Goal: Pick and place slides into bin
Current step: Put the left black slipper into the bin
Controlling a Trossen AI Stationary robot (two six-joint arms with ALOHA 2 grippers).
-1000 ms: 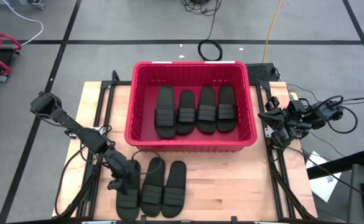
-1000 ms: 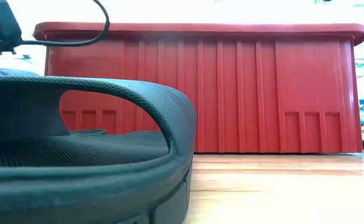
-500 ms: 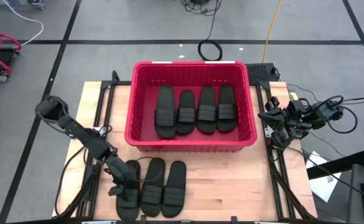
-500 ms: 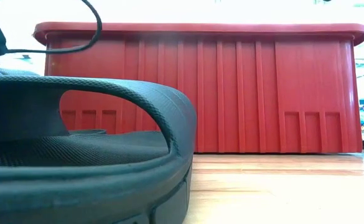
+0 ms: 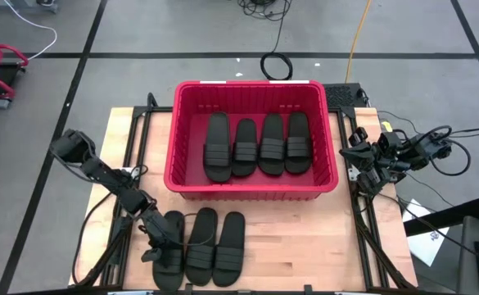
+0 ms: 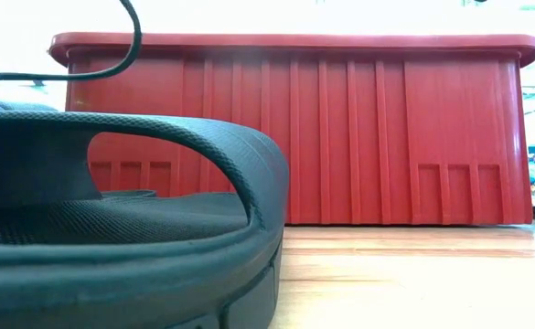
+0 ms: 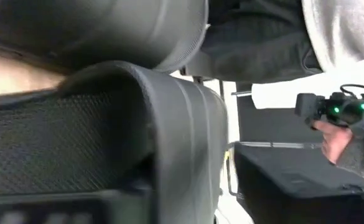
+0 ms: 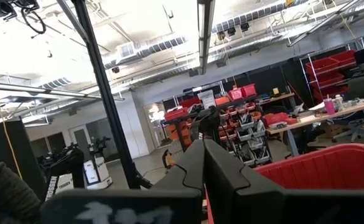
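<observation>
Black rubber slides are split between two places: four lie side by side on the floor of the bin (image 5: 192,88), and three lie in a row on the wooden table (image 5: 305,238) just in front of the bin's near wall. The three are the leftmost slide (image 5: 169,250), the middle slide (image 5: 200,244) and the rightmost slide (image 5: 230,247). No eighth sandal is visible in any view.

Step in hand — the pick of the leftmost slide. The left gripper (image 5: 155,239) is down at that slide's strap, on its outer side. The left wrist view is filled by the ribbed strap (image 7: 182,124) at close range, with the textured footbed (image 7: 57,149) beside it. Whether the fingers are spread, closing or already clamped on the strap cannot be told from these views; no lift is evident, the sole lying flat on the table.

The right gripper (image 8: 203,168) is parked off the table's right edge, fingers pressed together and holding nothing — it waits. A person's hand (image 7: 331,140) shows in the room beyond, well apart from the work.

Judgement on the next move: it calls for a firm pinch across the strap, then a lift high enough to clear the bin's rolled rim, then a carry over the near wall. The four slides inside span the floor from back to front, so the free strips at the sides look the likeliest landing place. Soft rubber may sag or swing from a strap grip.
</observation>
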